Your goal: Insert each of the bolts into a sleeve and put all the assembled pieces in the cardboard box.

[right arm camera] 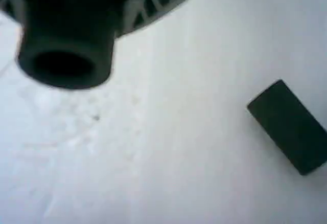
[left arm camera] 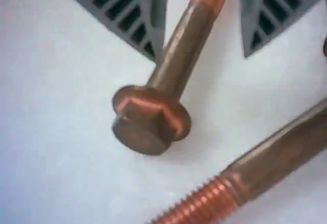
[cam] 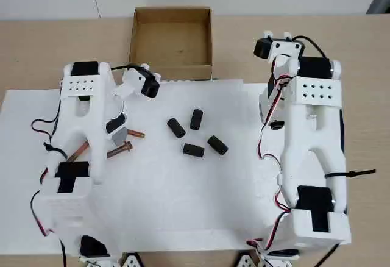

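Observation:
Two copper bolts lie on the white foam: one (left arm camera: 150,119) has its shank running between the grey fingers (left arm camera: 127,14) of my left gripper (left arm camera: 202,54), which stands open astride it, and a second bolt (left arm camera: 255,178) lies beside it. In the high view that gripper (cam: 118,131) is low over the bolts (cam: 135,134) (cam: 120,150), and a third bolt (cam: 78,152) lies by the arm. Several black sleeves (cam: 193,150) lie mid-sheet. My right gripper (cam: 275,124) is shut on a black sleeve (right arm camera: 64,45), held above the foam. Another sleeve (right arm camera: 288,127) lies nearby.
The open cardboard box (cam: 172,41) stands beyond the foam sheet (cam: 183,206) at the back centre. Cables hang along both arms. The wooden table (cam: 36,47) surrounds the sheet.

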Action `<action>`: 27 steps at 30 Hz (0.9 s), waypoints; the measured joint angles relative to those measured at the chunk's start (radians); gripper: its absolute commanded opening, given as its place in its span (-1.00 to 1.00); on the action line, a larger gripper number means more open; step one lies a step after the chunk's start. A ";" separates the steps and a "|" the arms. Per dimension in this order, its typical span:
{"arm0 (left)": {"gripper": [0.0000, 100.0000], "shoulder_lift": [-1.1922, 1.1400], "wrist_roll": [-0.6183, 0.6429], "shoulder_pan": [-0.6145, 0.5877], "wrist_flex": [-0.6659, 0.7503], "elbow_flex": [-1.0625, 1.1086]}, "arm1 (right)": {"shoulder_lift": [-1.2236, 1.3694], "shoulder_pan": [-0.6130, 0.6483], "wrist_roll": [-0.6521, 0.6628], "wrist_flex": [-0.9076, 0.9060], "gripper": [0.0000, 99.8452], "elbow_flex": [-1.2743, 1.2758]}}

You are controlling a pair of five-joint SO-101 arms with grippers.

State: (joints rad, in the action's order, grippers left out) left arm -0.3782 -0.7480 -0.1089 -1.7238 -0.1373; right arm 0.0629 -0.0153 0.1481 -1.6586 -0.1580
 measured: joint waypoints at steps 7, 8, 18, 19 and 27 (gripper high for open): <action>-0.80 -0.003 -0.028 0.009 0.000 0.035 | 0.000 0.000 0.000 0.000 -0.99 0.000; -0.80 -0.003 -0.029 0.009 0.000 0.037 | 0.000 0.000 0.000 0.000 -0.99 0.000; -0.72 -0.003 -0.048 0.009 0.000 0.037 | 0.000 0.000 0.000 0.025 -0.99 0.005; -0.71 -0.003 -0.048 0.009 0.000 0.037 | 0.000 0.000 0.000 0.025 -0.99 0.005; -0.71 -0.003 -0.048 0.009 0.000 0.048 | 0.000 0.000 0.000 0.025 -0.99 0.005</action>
State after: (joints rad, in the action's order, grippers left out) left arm -0.3813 -0.7956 -0.0997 -1.7238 -0.0898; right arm 0.0629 -0.0153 0.1481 -1.6341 -0.1534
